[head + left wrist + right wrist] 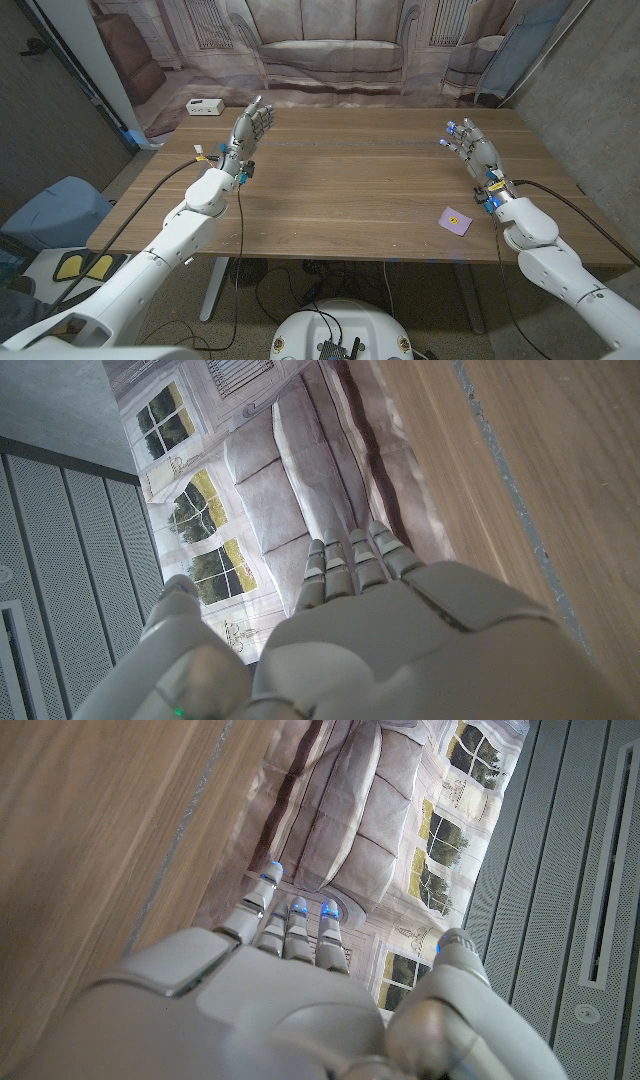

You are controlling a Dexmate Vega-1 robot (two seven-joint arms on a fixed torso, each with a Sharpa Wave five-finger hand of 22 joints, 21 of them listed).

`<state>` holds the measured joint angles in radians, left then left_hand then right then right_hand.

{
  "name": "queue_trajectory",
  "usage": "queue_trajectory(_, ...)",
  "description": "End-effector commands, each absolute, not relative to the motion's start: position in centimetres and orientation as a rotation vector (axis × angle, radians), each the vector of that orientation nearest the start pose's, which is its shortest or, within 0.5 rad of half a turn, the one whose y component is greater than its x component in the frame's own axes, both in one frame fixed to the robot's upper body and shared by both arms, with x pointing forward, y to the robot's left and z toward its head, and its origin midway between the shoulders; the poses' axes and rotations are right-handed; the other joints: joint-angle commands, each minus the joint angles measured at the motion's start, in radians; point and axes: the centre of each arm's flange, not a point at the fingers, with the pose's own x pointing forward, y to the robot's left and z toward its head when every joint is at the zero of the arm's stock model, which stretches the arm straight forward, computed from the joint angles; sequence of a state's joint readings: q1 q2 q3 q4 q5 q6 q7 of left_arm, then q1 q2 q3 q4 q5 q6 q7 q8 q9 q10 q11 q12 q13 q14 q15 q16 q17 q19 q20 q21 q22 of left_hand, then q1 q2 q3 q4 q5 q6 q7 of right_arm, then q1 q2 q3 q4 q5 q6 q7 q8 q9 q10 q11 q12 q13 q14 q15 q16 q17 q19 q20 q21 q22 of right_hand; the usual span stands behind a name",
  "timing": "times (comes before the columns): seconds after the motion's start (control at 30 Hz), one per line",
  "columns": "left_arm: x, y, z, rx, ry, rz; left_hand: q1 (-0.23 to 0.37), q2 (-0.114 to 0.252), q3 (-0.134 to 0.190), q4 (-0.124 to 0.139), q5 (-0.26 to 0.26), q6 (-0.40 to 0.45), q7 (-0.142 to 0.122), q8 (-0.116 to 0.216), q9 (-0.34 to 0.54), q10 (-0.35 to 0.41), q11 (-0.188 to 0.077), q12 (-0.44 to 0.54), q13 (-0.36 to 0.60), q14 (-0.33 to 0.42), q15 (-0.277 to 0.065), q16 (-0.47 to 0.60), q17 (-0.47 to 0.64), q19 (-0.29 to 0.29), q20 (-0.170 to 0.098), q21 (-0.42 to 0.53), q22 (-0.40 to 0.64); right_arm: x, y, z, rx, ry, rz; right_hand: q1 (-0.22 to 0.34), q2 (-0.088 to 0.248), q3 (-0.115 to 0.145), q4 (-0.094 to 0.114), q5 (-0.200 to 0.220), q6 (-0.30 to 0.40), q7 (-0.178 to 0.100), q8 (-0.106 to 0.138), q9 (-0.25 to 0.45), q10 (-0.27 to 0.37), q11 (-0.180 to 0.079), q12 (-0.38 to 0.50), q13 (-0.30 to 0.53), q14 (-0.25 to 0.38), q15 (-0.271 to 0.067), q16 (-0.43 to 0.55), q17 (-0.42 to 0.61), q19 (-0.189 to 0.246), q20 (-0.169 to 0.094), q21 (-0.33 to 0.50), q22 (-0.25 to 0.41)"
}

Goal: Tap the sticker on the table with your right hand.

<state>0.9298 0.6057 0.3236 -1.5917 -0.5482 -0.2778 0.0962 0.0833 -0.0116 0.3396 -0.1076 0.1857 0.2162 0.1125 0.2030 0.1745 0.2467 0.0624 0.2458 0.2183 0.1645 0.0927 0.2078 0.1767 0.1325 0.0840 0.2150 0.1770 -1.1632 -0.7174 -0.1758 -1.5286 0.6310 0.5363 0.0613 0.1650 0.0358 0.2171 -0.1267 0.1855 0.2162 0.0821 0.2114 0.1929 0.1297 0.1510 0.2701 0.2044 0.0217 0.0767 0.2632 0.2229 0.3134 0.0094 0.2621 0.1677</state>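
Observation:
A small purple sticker with a yellow dot lies on the wooden table near its front right edge. My right hand is raised over the table's right side, behind the sticker and apart from it, fingers straight and holding nothing. In the right wrist view the right hand reaches toward the sofa backdrop with fingers extended. My left hand is raised over the table's far left, fingers straight and empty. The left hand looks the same in the left wrist view.
A white power strip lies on the table's far left corner. A printed backdrop of a sofa hangs behind the table. A blue chair stands on the left of the table.

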Motion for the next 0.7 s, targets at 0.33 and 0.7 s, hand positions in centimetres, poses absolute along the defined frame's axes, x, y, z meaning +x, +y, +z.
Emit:
queue_trajectory(0.33, 59.5, 27.6, 2.9, 0.084, -0.751, -0.174, 0.017, 0.001, 0.000, -0.008, 0.006, 0.016, 0.002, -0.001, 0.004, 0.013, 0.003, -0.001, -0.002, 0.015, -0.002, -0.004, 0.004, 0.013, 0.000, 0.001, 0.001, 51.6, -38.7, -6.7, -0.107, -0.783, 0.129, 0.007, 0.001, 0.000, -0.003, 0.002, 0.016, 0.001, 0.003, 0.004, 0.013, 0.003, 0.004, 0.003, 0.016, 0.003, 0.004, -0.001, 0.013, -0.001, -0.004, 0.003)
queue_trajectory(0.7, 59.3, 26.8, 2.5, 0.093, -0.731, -0.185, 0.018, 0.001, -0.001, -0.009, 0.006, 0.024, 0.001, 0.000, 0.004, 0.015, 0.001, -0.002, -0.004, 0.018, -0.002, -0.006, 0.004, 0.013, 0.001, -0.002, 0.001, 50.1, -39.5, -8.0, -0.100, -0.777, 0.113, 0.008, 0.002, -0.001, -0.003, 0.002, 0.023, 0.008, 0.004, 0.003, 0.015, 0.005, 0.002, 0.003, 0.019, 0.003, 0.003, -0.001, 0.018, 0.000, -0.007, 0.003)
